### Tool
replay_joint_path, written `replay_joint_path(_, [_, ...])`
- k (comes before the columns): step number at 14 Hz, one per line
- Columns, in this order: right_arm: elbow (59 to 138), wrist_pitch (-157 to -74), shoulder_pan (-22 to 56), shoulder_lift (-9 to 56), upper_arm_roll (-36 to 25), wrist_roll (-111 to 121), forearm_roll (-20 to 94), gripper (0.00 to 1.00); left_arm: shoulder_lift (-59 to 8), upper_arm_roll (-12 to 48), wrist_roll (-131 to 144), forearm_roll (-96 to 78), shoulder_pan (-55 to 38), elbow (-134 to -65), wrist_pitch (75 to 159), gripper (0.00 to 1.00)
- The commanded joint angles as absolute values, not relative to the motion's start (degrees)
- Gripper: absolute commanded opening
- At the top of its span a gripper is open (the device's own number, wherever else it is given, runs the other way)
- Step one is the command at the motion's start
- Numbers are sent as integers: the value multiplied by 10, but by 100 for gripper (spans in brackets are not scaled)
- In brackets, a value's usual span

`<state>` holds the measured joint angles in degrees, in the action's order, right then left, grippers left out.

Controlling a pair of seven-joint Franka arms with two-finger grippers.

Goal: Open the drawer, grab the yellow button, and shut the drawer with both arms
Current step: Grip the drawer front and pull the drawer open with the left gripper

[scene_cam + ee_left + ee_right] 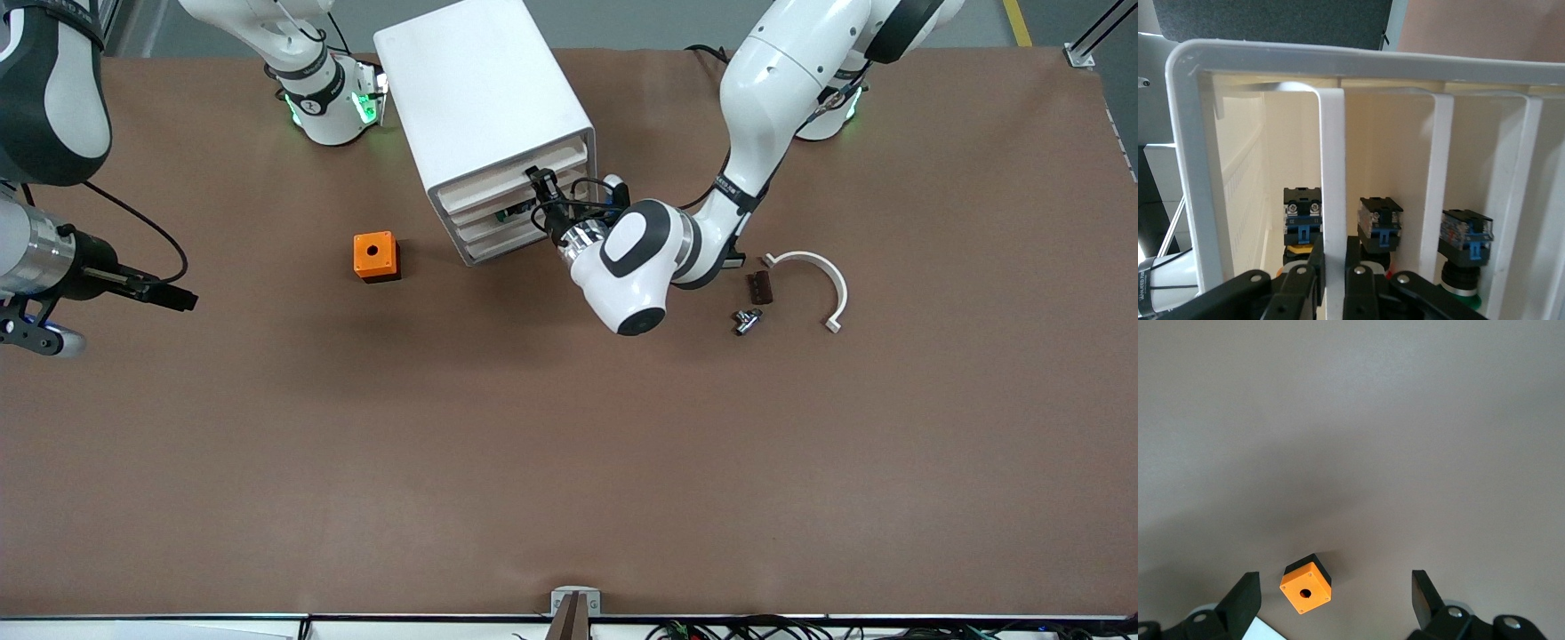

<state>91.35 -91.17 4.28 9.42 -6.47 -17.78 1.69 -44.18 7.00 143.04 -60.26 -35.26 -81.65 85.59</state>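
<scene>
Front view, left hand gripping drawer front, right hand waiting spread.

My yellow-capped, dark-bodied button lies on its side inside the white drawer unit, beside two similar switches.

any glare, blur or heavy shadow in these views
Front view: even light, soft shadow beside the orange box with a hole. Left wrist view: bright, washed white drawer frame clamped by the left gripper. Right wrist view: soft shadow patch on the brown table; open right gripper fingers sharp.
</scene>
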Motion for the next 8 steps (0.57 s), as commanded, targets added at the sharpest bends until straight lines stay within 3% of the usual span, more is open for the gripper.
replay_joint_path(1, [913, -905, 42, 88, -64, -188, 23, 100, -441, 39, 1446, -603, -326, -790, 843, 1])
replay_joint_path(6, [913, -902, 42, 89, -64, -189, 23, 100, -447, -12, 1396, -601, -310, -744, 857, 1])
replay_joint_path(8, [912, -901, 47, 88, -63, -227, 23, 100, -447, -19, 1365, -601, -308, -743, 883, 8])
